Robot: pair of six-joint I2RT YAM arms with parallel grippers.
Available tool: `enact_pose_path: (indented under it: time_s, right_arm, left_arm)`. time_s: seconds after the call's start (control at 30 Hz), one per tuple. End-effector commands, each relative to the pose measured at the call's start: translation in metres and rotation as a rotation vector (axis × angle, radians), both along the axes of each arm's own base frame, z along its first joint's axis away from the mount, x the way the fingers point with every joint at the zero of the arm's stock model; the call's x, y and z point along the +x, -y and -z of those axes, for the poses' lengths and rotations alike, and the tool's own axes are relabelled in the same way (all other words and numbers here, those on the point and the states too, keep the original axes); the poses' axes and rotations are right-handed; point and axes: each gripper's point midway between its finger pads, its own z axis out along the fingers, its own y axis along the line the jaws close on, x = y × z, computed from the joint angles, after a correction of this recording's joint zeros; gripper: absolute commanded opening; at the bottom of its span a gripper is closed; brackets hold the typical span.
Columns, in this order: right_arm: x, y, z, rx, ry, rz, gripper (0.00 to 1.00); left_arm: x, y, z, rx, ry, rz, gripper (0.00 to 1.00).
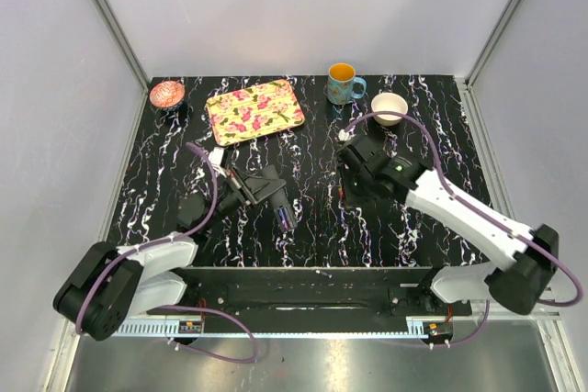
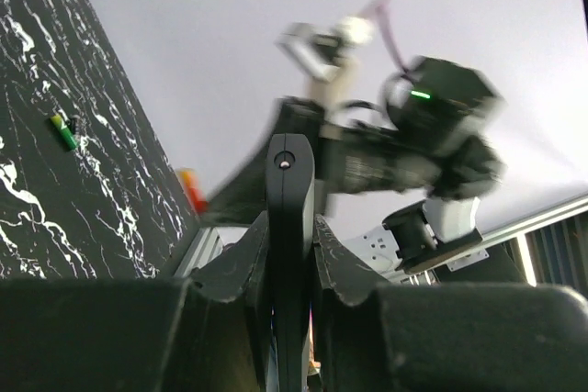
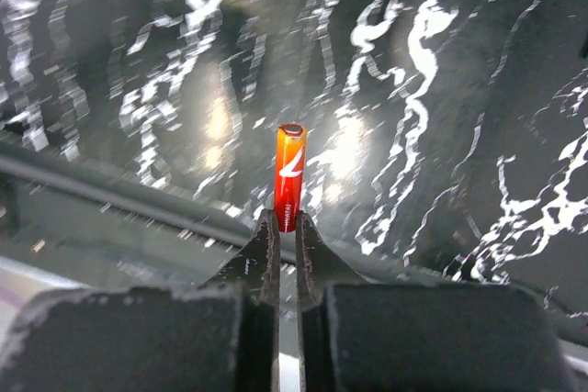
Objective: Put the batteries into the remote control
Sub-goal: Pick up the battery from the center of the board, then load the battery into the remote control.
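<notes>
Left jaws clamped narrow on remote control (image 2: 290, 199), right jaws pinching 1 red battery (image 3: 289, 176)

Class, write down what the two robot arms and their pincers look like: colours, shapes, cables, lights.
Both the left arm and right arm have white rounded shells between chunky black joints. A purple cable loops along each. The left pincer and right pincer are black, with two flat tapering fingers. A small green light glows near the right wrist.
</notes>
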Motion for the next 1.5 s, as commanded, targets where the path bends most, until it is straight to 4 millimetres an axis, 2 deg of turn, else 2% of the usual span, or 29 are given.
enact_pose_path:
  time_s: [0.0, 0.03, 0.07, 0.13, 0.17, 0.3, 0.47, 0.8, 1.23, 1.47]
  right_arm:
    - [-0.051, -0.006, -0.068, 0.09, -0.03, -0.021, 0.0]
    - [-0.063, -0.004, -0.075, 0.094, -0.059, -0.031, 0.0]
    - [-0.067, -0.01, -0.094, 0.148, -0.057, -0.031, 0.0]
    - [-0.085, -0.017, -0.103, 0.166, -0.125, -0.075, 0.0]
    - [-0.087, -0.022, -0.117, 0.192, -0.117, -0.088, 0.0]
    - [-0.101, -0.035, -0.128, 0.212, -0.176, -0.152, 0.0]
    - [-0.102, -0.047, -0.118, 0.181, -0.223, -0.208, 0.0]
    - [-0.095, -0.065, -0.112, 0.184, -0.24, -0.237, 0.0]
    - [-0.093, -0.074, -0.086, 0.131, -0.307, -0.262, 0.0]
    - [-0.093, -0.07, -0.076, 0.106, -0.314, -0.251, 0.0]
  left_arm:
    - [0.009, 0.006, -0.041, -0.109, 0.114, -0.024, 0.0]
    - [0.009, 0.007, -0.045, -0.127, 0.123, -0.023, 0.0]
    - [0.012, 0.013, -0.038, -0.127, 0.091, -0.012, 0.0]
    - [0.016, 0.015, -0.039, -0.15, 0.081, -0.021, 0.0]
    - [0.017, 0.021, -0.034, -0.149, 0.057, -0.012, 0.0]
    - [0.026, 0.03, -0.03, -0.157, 0.029, -0.037, 0.0]
    - [0.031, 0.041, -0.027, -0.148, 0.006, -0.053, 0.0]
    - [0.025, 0.054, -0.029, -0.148, 0.007, -0.029, 0.0]
    - [0.017, 0.059, -0.033, -0.157, 0.022, -0.016, 0.0]
    - [0.014, 0.058, -0.037, -0.162, 0.036, -0.021, 0.0]
